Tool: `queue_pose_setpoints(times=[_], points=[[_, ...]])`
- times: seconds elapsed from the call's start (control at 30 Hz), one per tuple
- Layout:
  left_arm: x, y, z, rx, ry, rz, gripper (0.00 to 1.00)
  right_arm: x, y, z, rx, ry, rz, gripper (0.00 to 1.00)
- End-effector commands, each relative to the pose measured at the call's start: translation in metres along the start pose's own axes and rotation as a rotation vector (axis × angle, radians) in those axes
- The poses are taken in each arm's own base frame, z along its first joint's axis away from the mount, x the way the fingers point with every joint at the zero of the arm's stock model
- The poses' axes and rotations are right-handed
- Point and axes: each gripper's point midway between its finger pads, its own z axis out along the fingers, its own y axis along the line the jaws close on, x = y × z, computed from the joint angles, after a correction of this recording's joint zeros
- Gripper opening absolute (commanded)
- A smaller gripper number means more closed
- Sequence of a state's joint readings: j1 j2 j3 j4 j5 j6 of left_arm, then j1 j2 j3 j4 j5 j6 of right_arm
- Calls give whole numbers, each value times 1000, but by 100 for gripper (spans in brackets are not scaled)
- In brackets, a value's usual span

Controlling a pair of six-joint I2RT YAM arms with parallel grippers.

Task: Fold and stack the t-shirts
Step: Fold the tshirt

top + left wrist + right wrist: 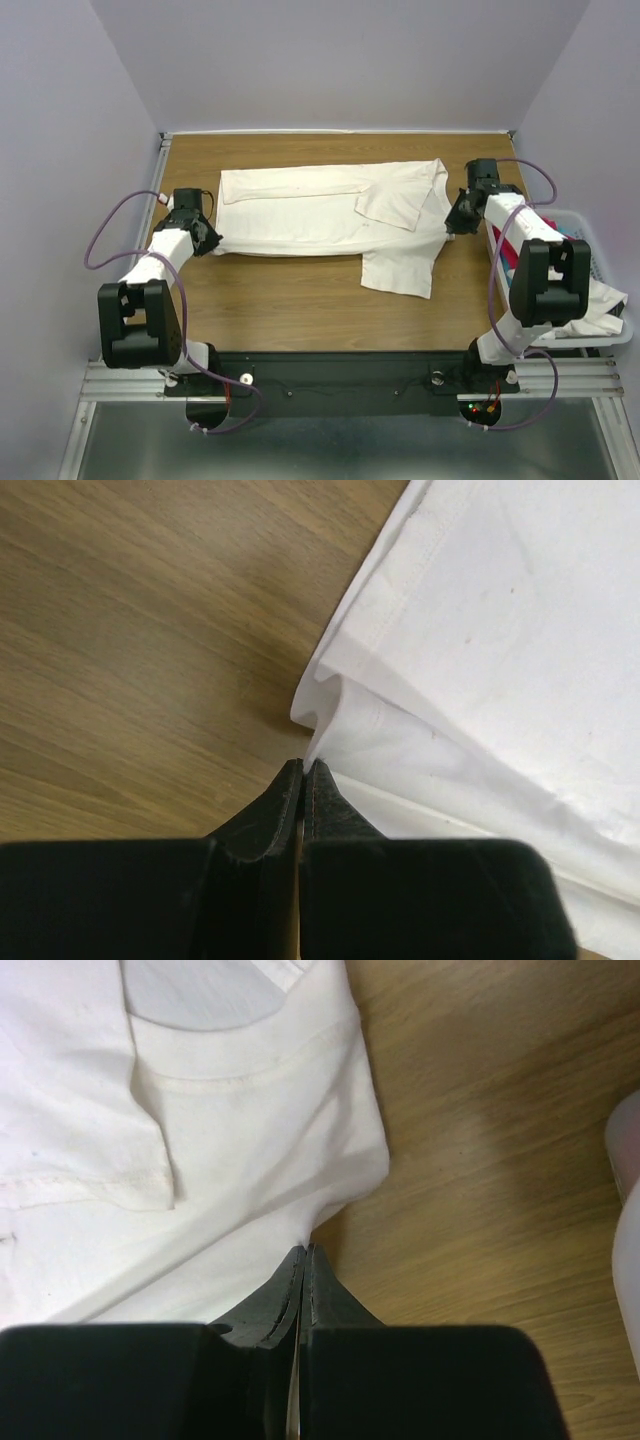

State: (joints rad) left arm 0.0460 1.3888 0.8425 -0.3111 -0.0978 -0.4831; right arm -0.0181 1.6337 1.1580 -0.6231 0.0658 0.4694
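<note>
A wooden table is enclosed by pale lilac walls. The off-white t-shirt is spread lengthwise across the far half of the table, its hem toward the left and its collar toward the right. Its far long edge is folded over onto the body, and one sleeve is laid back on top near the collar end. The other sleeve is left sticking out flat toward the near edge.

At the shirt's left end, a layered corner of the hem is pinched by the left gripper; its fingers are pressed together with fabric drawn in between the tips. At the right end, the shoulder edge beside the collar is pulled to a small point by the right gripper, whose fingers are likewise closed tight on the cloth. Both grippers are held low, close to the tabletop.

Beyond the right arm, a white slatted basket is seen at the table's right side. A magenta-red t-shirt is partly visible inside it, and a white garment is draped over its near rim.
</note>
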Motion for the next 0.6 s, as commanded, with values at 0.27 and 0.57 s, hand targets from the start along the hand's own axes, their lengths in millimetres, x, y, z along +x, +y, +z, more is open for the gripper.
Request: queue_pose_setpoints(times=[0.27, 0.57], points=[[-39, -23, 12, 34, -38, 23, 0, -43, 24, 0, -41, -53, -14, 1], [-37, -28, 34, 32, -3, 35, 0, -58, 35, 10, -51, -56, -14, 1]])
